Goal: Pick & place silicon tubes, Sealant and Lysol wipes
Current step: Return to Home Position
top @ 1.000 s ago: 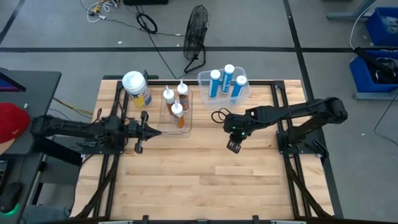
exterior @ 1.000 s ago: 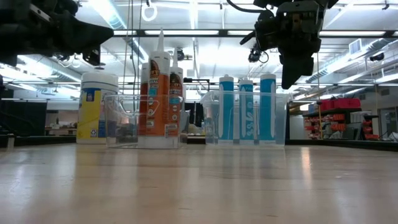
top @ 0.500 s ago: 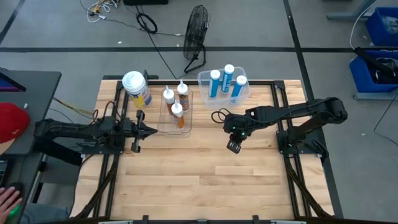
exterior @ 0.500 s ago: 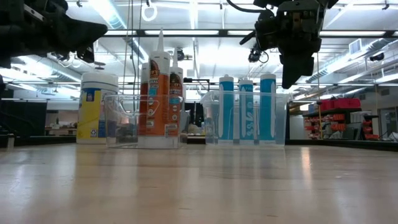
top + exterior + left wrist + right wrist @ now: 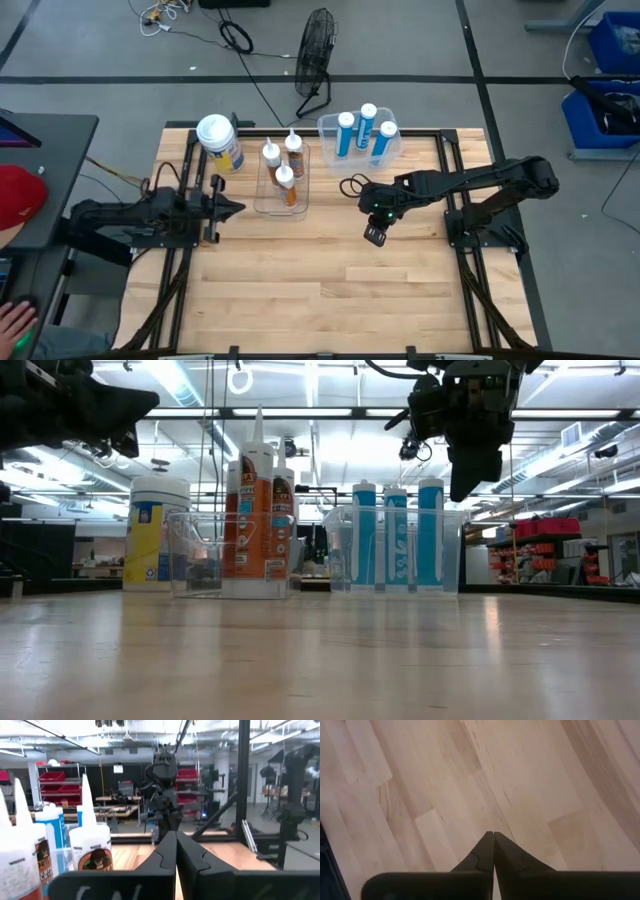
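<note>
- While its fingers press together on nothing, the left gripper point(image 5: 238, 207) hangs near the tray point(image 5: 268, 202) of orange tubes point(image 5: 285, 172).
- Right gripper point(image 5: 374, 237), likewise closed and empty, points down at the table point(image 5: 330, 285).
- Wipes point(image 5: 220, 140) stand upright just beside the tray.

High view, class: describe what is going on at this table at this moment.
Nothing is being handled. The left gripper, shut and empty, hangs at the left of the table beside the clear tray of three orange tubes. The right gripper, also shut and empty, hangs over bare wood right of centre. Three blue tubes stand in the white bin at the far edge; the Lysol wipes stand left of the tray.
</note>
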`<state>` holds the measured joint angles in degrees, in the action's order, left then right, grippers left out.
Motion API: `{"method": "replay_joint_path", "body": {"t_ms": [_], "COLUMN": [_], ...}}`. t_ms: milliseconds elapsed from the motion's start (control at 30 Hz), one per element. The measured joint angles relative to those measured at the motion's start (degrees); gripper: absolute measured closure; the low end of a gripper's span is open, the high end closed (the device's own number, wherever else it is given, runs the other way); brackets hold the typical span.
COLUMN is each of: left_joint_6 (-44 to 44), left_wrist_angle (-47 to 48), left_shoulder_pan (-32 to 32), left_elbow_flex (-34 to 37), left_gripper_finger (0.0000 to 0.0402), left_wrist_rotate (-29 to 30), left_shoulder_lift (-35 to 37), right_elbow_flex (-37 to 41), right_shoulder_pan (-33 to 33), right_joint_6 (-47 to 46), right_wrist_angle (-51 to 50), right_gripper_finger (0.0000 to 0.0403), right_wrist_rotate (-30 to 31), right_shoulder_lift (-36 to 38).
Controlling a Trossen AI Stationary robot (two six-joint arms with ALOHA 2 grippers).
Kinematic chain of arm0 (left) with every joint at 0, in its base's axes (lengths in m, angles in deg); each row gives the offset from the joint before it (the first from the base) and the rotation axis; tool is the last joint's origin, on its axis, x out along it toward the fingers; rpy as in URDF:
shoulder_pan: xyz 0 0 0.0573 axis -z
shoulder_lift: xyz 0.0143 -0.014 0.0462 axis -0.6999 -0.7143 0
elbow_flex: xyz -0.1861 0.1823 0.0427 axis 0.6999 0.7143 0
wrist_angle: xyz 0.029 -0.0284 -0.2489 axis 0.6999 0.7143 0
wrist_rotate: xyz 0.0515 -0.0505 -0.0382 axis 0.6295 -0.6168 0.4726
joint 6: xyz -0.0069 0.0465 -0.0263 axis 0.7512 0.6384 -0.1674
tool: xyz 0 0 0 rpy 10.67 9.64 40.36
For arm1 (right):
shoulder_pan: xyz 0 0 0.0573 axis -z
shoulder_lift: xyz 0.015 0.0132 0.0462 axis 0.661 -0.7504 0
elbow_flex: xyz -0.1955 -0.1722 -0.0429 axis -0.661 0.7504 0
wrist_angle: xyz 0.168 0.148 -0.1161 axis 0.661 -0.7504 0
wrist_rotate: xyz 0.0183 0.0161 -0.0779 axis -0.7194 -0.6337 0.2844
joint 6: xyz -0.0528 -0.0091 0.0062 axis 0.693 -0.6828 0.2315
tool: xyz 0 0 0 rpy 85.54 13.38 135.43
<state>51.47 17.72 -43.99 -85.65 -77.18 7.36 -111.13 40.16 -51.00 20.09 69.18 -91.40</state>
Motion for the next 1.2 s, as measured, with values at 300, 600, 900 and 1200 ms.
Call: {"method": "replay_joint_path", "body": {"t_ms": [300,600,900,1200], "left_joint_6": [-1.8,-3.1,-3.1,-3.2], "left_wrist_angle": [6.6,8.1,8.8,9.8], "left_shoulder_pan": [0.0,0.0,0.0,0.0], "left_elbow_flex": [-0.2,-0.2,-0.2,-0.2], "left_gripper_finger": [0.0393,0.0395,0.0395,0.0395], "left_wrist_rotate": [1.9,2.0,2.0,1.9], "left_shoulder_lift": [1.7,1.7,1.7,1.7], "right_elbow_flex": [0.0,11.5,35.3,47.1], "right_shoulder_pan": [0.0,-0.1,-0.1,-1.7], "right_joint_6": [4.0,11.0,11.5,16.0], "right_wrist_angle": [0.6,20.6,54.2,72.2], "right_gripper_finger": [0.0387,0.0399,0.0397,0.0397], "right_wrist_rotate": [1.9,3.6,6.2,4.9], "right_shoulder_lift": [0.3,13.8,33.3,45.3]}}
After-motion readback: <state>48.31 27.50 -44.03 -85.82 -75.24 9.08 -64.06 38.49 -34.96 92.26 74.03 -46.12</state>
